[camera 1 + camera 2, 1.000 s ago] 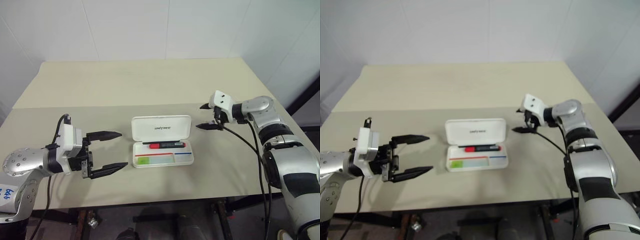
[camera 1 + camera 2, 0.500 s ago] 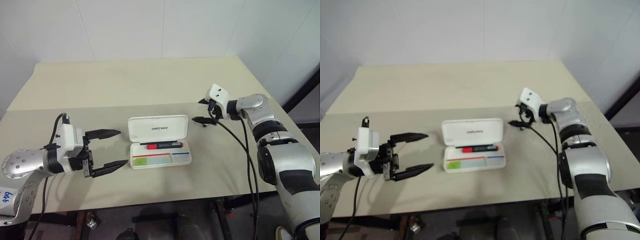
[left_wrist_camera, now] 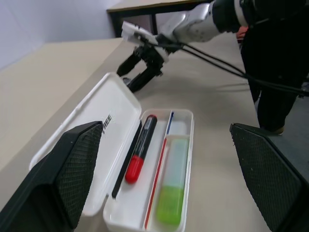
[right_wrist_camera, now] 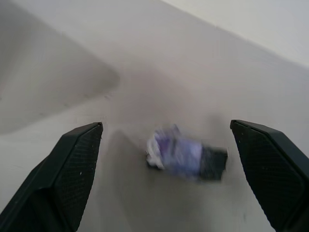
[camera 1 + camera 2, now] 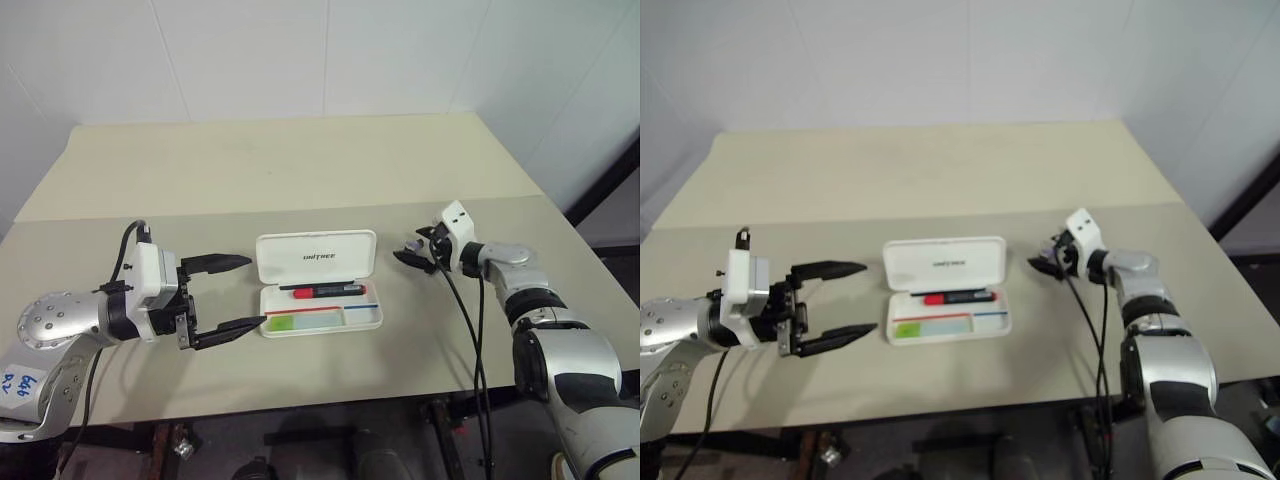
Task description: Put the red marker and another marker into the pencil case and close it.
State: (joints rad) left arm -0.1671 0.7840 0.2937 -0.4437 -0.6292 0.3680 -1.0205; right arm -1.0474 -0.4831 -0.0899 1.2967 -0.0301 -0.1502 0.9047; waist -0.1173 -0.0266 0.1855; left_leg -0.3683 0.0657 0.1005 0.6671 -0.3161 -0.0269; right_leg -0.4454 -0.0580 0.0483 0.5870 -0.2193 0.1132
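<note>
The open pencil case [image 5: 320,283] reads "UNITREE" (lid upright) — left gripper [image 5: 232,296] and right gripper [image 5: 412,252] both gape, empty.

We hold our left pincer [image 5: 228,296] low on the left, level, its two black fingers spread wide and empty, aimed rightward; our right arm reaches forward on the right, its pincer [image 5: 414,252] also spread and empty, angled slightly down and pointing left.
</note>
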